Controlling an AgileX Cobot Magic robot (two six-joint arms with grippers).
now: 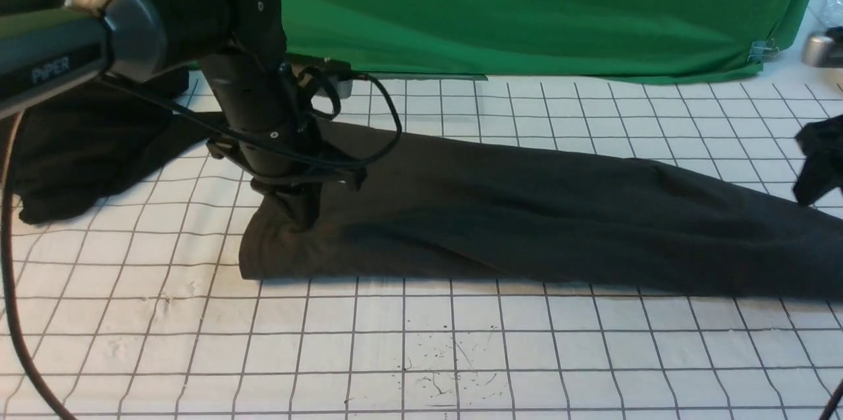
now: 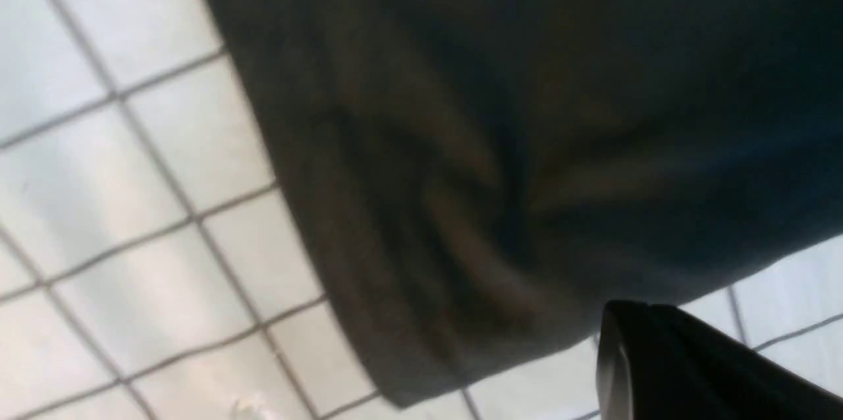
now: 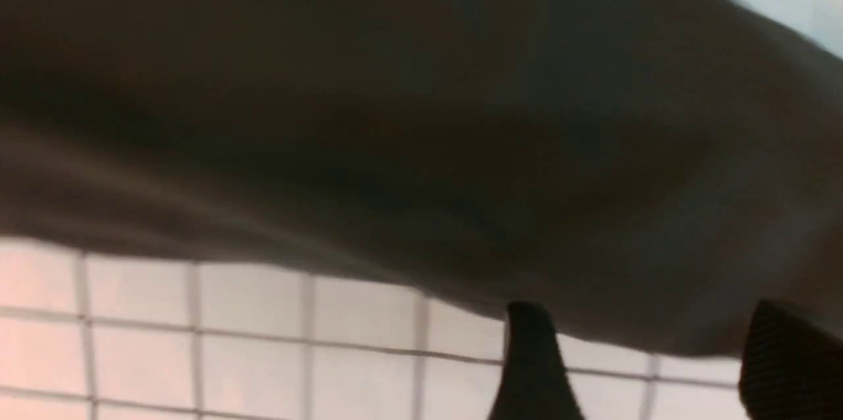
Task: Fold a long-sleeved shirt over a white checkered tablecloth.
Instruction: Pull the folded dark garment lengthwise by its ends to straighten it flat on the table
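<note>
Front view. The long-sleeved shirt (image 1: pixel 527 209) lies as a long dark band across the white checkered tablecloth (image 1: pixel 428 341), running from left of centre to the cloth's right edge. The left arm reaches down from the upper left. The left gripper (image 1: pixel 296 212) is at the shirt's left end, jaws together and empty, just above the fabric. A smaller black garment (image 1: pixel 72 157) lies near the far left edge, apart from the shirt. Green fabric (image 1: pixel 527 12) hangs along the far edge.

Left wrist view. Shirt (image 2: pixel 494 143) fills most of the frame, blurred, with creases converging near the middle. Its rounded end lies on the tablecloth grid (image 2: pixel 132 209). Only one dark finger (image 2: pixel 658 367) shows, at the shirt's edge; no fabric is pinched here.

Right wrist view. The right gripper (image 3: pixel 658 374) has its jaws apart, both fingertips (image 3: pixel 533 361) low over the tablecloth (image 3: pixel 230 341). The shirt's edge (image 3: pixel 421 110) runs just past the tips, crossing the gap between them. No fabric is clamped there.
</note>
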